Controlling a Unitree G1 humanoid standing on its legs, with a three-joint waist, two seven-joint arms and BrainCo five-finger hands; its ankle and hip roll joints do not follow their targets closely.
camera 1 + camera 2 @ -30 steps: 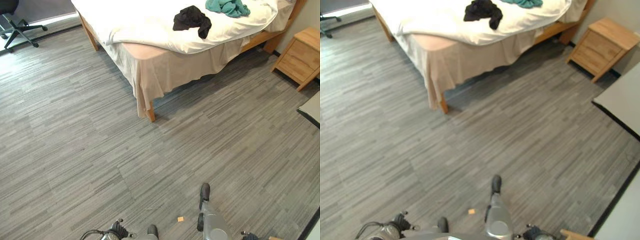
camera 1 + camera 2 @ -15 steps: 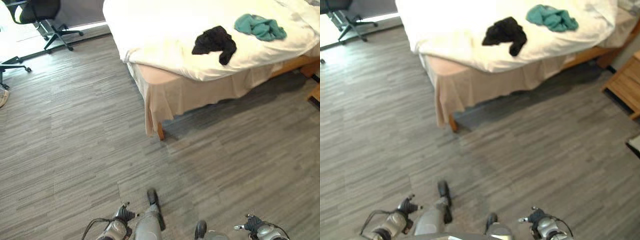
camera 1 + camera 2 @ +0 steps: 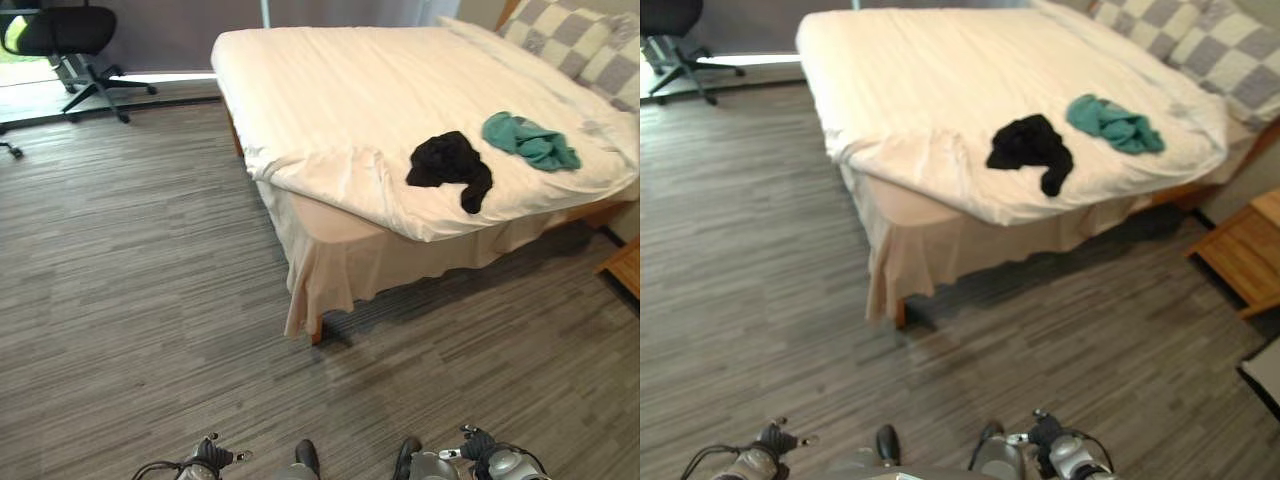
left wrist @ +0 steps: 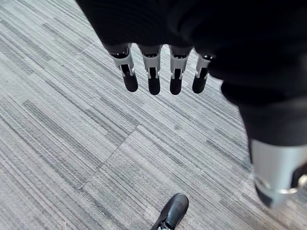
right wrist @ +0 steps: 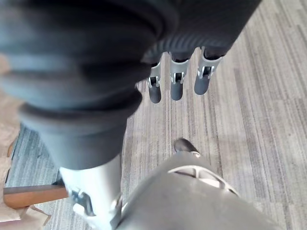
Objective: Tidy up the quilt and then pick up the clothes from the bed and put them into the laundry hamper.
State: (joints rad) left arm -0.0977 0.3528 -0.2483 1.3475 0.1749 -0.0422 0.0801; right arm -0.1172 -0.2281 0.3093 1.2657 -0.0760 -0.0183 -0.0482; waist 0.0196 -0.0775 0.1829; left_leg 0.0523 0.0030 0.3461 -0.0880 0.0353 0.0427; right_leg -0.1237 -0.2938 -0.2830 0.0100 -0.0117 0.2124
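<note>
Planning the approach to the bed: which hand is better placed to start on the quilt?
Probably the right hand: the quilt and bed lie ahead toward the robot's right. The left hand is open too, both hanging over the floor.

A grey striped plank floor point(image 3: 130, 300) is seen across the room, and a black office chair point(image 3: 70, 40) on a wheeled base is placed on it at the far left, by a bright strip of light along the wall. Two grey-and-white checked pillows point(image 3: 1200, 50) are laid at the far right, at the head end. A light wooden nightstand point(image 3: 1245, 250) is set on the floor at the right, with its drawer front turned towards the open floor.
</note>
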